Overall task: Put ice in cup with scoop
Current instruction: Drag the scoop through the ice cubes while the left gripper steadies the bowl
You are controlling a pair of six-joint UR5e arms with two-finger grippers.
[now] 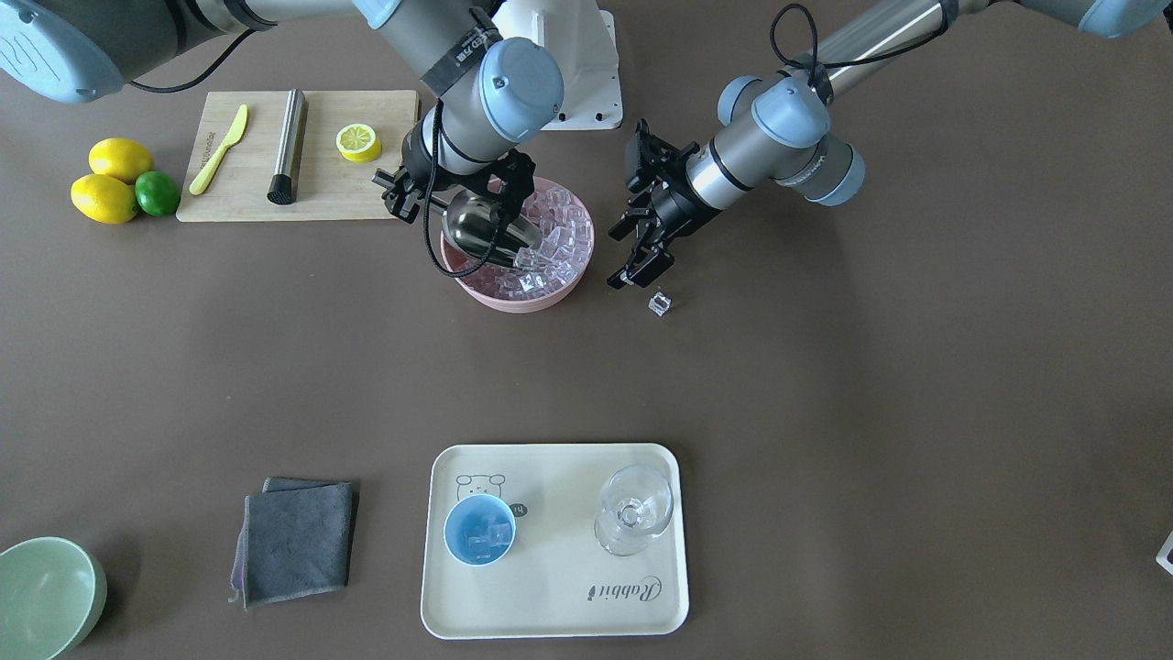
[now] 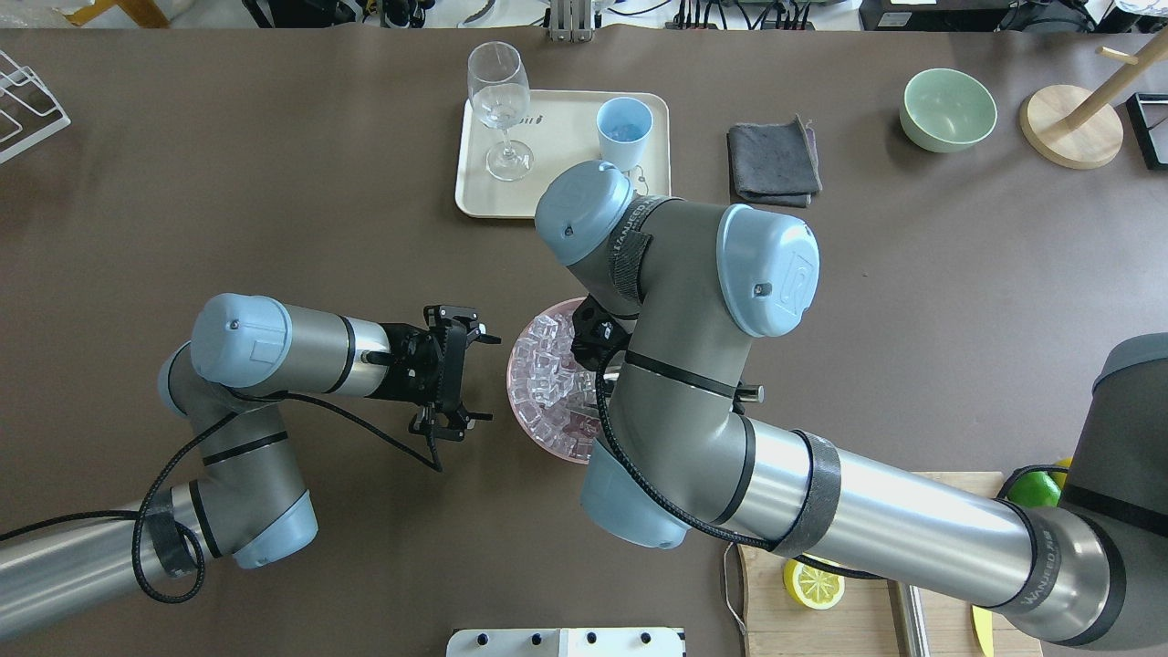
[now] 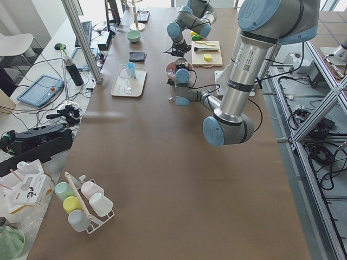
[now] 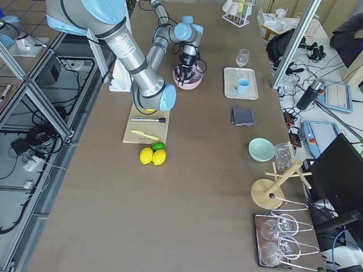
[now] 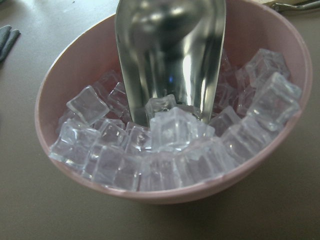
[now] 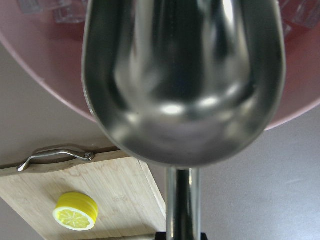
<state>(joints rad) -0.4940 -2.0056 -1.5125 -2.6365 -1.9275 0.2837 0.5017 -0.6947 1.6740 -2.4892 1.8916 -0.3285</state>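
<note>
My right gripper (image 1: 429, 196) is shut on the thin handle (image 6: 182, 200) of the steel scoop (image 1: 488, 235). The scoop's trough (image 5: 170, 55) is tilted down into the ice (image 5: 172, 131) that fills the pink bowl (image 1: 527, 299). Just beside the bowl, my left gripper (image 1: 630, 213) stands open and empty, fingers pointing at the bowl's wall. One loose ice cube (image 1: 659, 303) lies on the table below that gripper. On the cream tray (image 1: 550, 605) the light-blue cup (image 1: 479, 531) stands upright with a few ice cubes inside.
A clear stemmed glass (image 1: 634, 510) shares the tray. A folded grey cloth (image 1: 295, 541) and a pale-green bowl (image 1: 41, 596) lie beside it. Beside the pink bowl sit a cutting board (image 1: 339, 188) with a steel cylinder, yellow knife and half lemon, plus two lemons and a lime (image 1: 157, 193).
</note>
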